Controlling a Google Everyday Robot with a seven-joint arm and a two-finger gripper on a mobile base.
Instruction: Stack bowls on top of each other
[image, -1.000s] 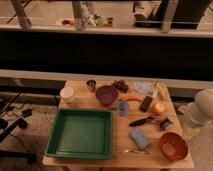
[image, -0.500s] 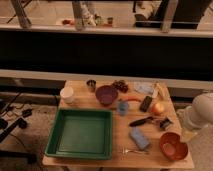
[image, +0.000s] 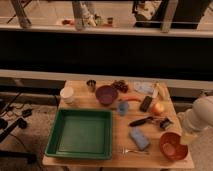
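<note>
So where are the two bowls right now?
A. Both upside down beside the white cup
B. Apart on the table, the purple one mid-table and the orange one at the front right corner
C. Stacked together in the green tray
B: the purple bowl sits mid-table behind the green tray. The orange bowl sits at the front right corner, with the robot's hand by its right rim.

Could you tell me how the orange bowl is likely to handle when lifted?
The orange bowl looks plastic, so probably light and rigid. Its smooth rim may slip in a pinch. Near the table's corner, beside the gripper, a nudge could slide it off.
</note>
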